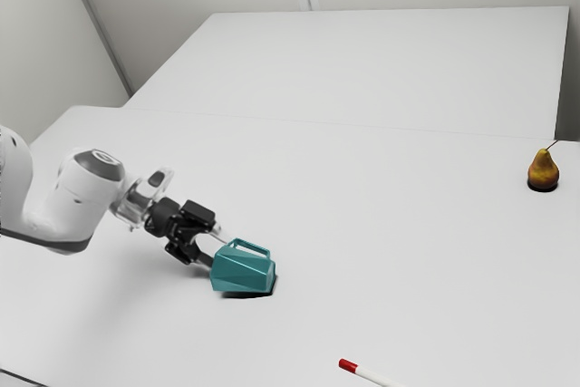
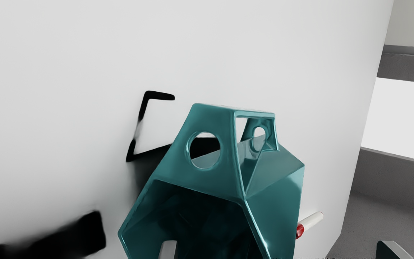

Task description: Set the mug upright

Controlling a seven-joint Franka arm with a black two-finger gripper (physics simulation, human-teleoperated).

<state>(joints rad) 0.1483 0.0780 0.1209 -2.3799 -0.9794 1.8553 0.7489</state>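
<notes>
The teal mug (image 1: 243,271) lies on its side on the table in the exterior view, its handle upward and its base toward the exterior view's right. My gripper (image 1: 216,249) is at the mouth end of it. In the wrist view the mug (image 2: 275,201) has its dark mouth facing the hand. My gripper (image 2: 279,250) stands open there, one fingertip (image 2: 168,249) in front of or inside the mouth and the other well outside the mug's wall. How deep the first finger reaches is hard to tell.
A marker with a red cap (image 1: 348,365) lies at the exterior view's bottom edge; the wrist view shows the marker (image 2: 311,221) beyond the mug. A brown pear (image 1: 543,171) stands at the exterior view's far right on the white table (image 1: 408,224).
</notes>
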